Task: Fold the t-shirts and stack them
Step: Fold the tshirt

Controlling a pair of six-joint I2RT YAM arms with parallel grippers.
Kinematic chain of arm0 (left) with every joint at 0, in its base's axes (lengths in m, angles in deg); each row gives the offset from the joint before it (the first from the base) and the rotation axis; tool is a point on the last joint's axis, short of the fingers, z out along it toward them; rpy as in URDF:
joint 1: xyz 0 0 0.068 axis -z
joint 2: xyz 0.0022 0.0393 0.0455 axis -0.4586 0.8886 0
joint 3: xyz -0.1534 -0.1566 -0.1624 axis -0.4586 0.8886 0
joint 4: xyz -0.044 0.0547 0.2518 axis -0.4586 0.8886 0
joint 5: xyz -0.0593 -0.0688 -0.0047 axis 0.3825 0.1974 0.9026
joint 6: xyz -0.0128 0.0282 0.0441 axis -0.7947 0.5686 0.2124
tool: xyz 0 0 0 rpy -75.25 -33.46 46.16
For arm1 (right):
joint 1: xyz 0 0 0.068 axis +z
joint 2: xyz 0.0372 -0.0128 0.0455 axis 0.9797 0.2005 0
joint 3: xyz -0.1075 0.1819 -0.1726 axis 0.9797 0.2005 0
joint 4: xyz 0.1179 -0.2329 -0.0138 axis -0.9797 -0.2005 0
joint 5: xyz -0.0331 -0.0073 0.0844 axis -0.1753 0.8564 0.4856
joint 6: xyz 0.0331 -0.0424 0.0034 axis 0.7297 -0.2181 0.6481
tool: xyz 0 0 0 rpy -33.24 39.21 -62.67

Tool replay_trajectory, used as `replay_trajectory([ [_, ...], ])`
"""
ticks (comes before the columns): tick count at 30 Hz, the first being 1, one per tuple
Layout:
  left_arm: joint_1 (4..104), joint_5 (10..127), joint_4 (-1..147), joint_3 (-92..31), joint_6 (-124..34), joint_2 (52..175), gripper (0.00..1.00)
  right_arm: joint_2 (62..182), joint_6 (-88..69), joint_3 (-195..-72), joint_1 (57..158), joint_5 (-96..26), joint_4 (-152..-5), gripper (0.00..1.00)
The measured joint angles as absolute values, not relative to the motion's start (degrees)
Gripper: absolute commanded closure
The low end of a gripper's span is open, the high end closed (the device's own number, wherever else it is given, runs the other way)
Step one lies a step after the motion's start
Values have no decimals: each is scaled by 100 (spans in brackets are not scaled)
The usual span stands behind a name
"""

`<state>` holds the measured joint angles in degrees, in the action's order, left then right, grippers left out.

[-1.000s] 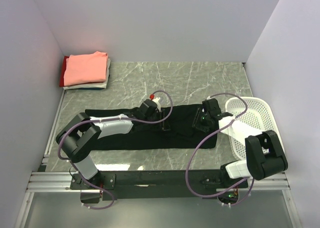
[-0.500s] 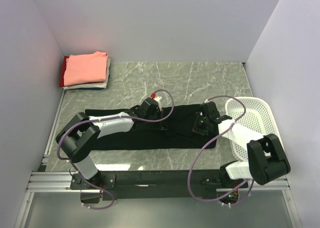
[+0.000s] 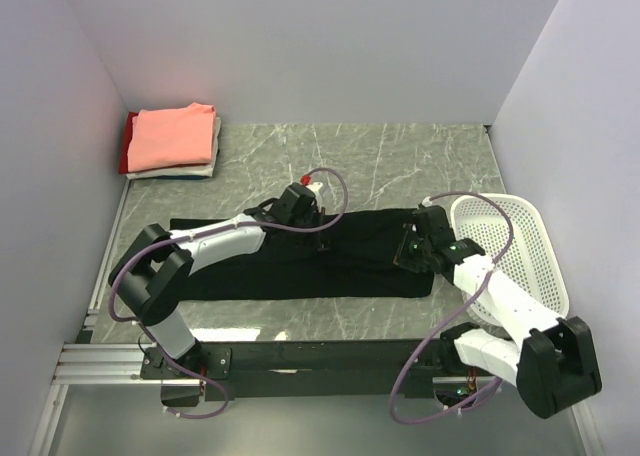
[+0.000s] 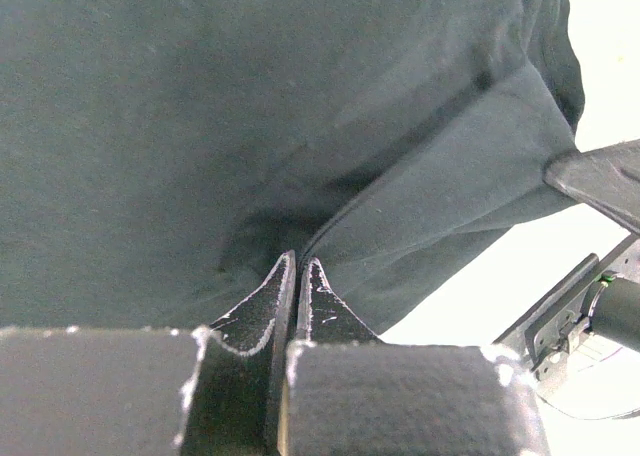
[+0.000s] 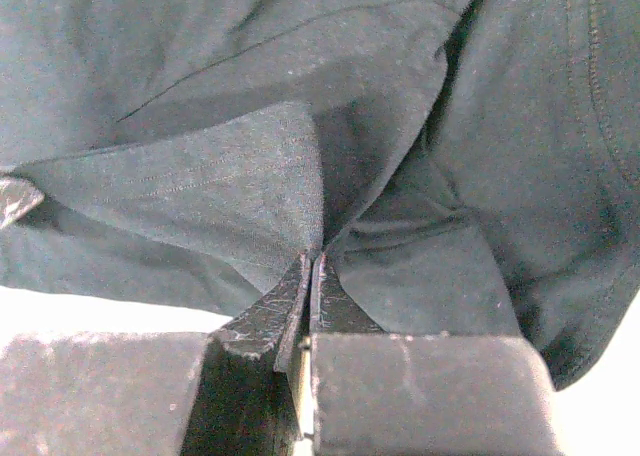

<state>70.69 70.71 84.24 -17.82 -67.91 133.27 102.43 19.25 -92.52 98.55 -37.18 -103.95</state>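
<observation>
The black t-shirt (image 3: 290, 271) lies with its long axis left-to-right across the table (image 3: 400, 166), apparently folded lengthwise. The left fingers (image 4: 265, 306) and right fingers (image 5: 335, 314) each pinch its cloth.

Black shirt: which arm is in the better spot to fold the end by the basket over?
Right, probably. The right fingers pinch the black shirt close to its end beside the basket. The left fingers pinch its cloth near the middle.
</observation>
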Motion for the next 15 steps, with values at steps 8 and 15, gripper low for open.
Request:
replay_trajectory([
  [8, 6877, 7266, 8580, -1876, -6702, 13292, 99, 9738, 2072, -9252, 9899, -3589, -10685, 100],
  [15, 6871, 7478, 8643, -1878, -6686, 13292, 99, 9386, 2247, -9193, 10141, -3574, -10976, 100],
])
